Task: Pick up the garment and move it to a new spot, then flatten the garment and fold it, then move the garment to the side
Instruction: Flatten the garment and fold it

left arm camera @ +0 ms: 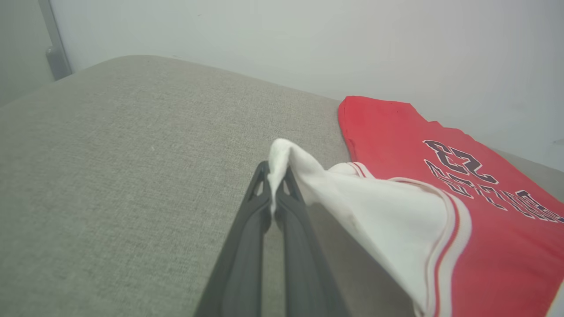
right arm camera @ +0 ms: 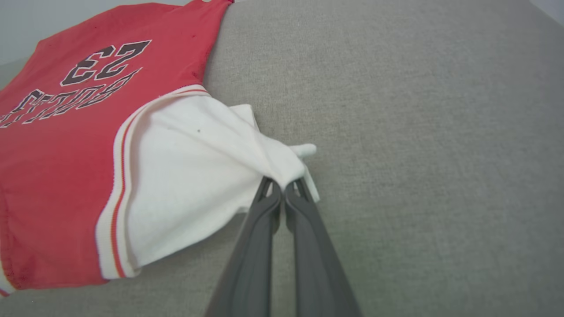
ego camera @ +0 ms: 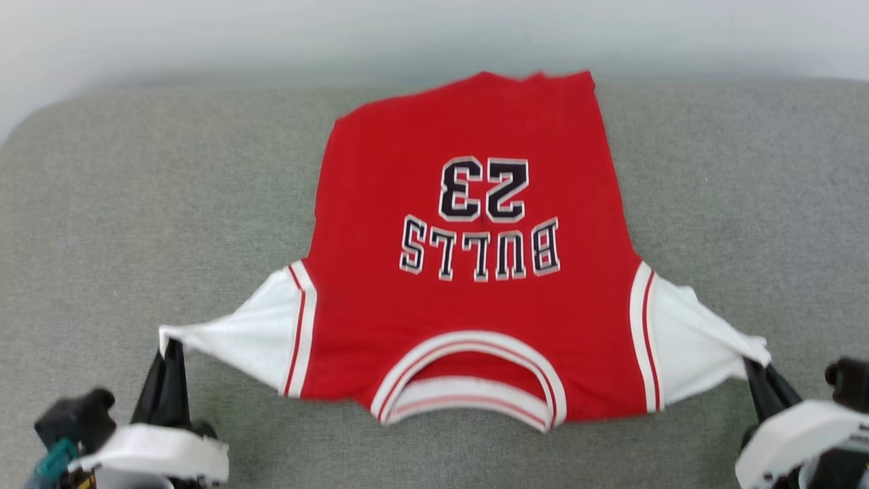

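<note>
Flatten step, I'd say: left claw [left arm camera: 275, 176] & right claw [right arm camera: 284, 185] each pinch a white sleeve tip of the garment [ego camera: 475, 319], spread taut; next needs sleeves laid flat w/o wrinkles.

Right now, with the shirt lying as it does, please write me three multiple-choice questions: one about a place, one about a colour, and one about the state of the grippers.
1. Where is the collar of the garment?
A. at the end nearest the robot
B. at the far end
C. folded underneath

2. What colour are the sleeves?
A. red
B. white
C. black

3. How are the left gripper and the right gripper?
A. both open
B. each shut on a sleeve tip
C. one open, one shut

Answers:
1 A: in the head view the collar lies at the near end, and the lettering reads upside down.
2 B: both sleeves are white next to the red body.
3 B: each wrist view shows that gripper clamped on white fabric.
</note>
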### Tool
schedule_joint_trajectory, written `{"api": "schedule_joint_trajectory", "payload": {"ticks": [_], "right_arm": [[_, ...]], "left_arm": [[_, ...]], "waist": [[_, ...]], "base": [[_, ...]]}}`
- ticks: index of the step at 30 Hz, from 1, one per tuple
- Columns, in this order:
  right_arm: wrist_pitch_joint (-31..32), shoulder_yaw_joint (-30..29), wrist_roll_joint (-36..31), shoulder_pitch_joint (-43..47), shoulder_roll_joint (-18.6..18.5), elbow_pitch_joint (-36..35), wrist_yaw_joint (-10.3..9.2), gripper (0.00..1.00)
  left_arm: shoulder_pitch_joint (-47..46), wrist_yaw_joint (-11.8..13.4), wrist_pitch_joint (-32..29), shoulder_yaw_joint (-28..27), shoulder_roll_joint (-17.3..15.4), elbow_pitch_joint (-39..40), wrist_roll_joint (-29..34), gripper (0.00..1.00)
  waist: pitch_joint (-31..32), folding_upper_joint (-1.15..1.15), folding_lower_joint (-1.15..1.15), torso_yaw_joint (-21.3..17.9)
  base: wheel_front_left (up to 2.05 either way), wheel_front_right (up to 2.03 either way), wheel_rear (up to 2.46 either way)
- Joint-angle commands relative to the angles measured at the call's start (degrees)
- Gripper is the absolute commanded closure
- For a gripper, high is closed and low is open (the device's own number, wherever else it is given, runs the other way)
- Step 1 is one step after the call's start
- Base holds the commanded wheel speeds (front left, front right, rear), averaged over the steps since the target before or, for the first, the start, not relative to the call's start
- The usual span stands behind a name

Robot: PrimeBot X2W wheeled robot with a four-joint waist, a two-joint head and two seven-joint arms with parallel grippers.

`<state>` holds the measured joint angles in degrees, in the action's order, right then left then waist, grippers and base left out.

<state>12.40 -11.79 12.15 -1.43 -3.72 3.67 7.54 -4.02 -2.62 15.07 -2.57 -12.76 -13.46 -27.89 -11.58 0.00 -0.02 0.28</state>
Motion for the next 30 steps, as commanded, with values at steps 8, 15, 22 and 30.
{"api": "schedule_joint_trajectory", "payload": {"ticks": [8, 15, 22, 30], "right_arm": [[4.77, -1.7, 0.54, 14.16, 0.82, -7.07, -0.1, 1.0], [6.56, -0.47, 1.46, 21.8, 0.84, -8.16, -0.1, 1.0], [4.6, 2.76, 3.01, 21.61, 0.84, -6.49, -0.09, 0.0], [-3.88, 2.76, 5.27, 13.13, 0.85, -5.25, -0.07, 0.0]], "left_arm": [[13.03, 3.14, -2.48, 0.98, 1.43, 6.0, 0.97, 1.0], [19.52, 4.86, -3.34, 1.06, 2.14, 10.52, 0.75, 1.0], [20.1, 4.92, -4.49, 3.37, 2.78, 14.59, 1.64, 1.0], [18.17, 4.44, -4.95, 4.92, 2.15, 17.68, 2.53, 1.0]], "waist": [[5.82, 0.0, 0.02, 1.29], [7.43, 0.0, 0.02, 2.17], [7.38, 0.0, 0.02, 2.08], [5.05, 0.0, 0.02, 1.99]], "base": [[0.0, 0.0, 0.0], [0.0, 0.0, 0.0], [0.0, 0.0, 0.0], [0.0, 0.0, 0.0]]}}
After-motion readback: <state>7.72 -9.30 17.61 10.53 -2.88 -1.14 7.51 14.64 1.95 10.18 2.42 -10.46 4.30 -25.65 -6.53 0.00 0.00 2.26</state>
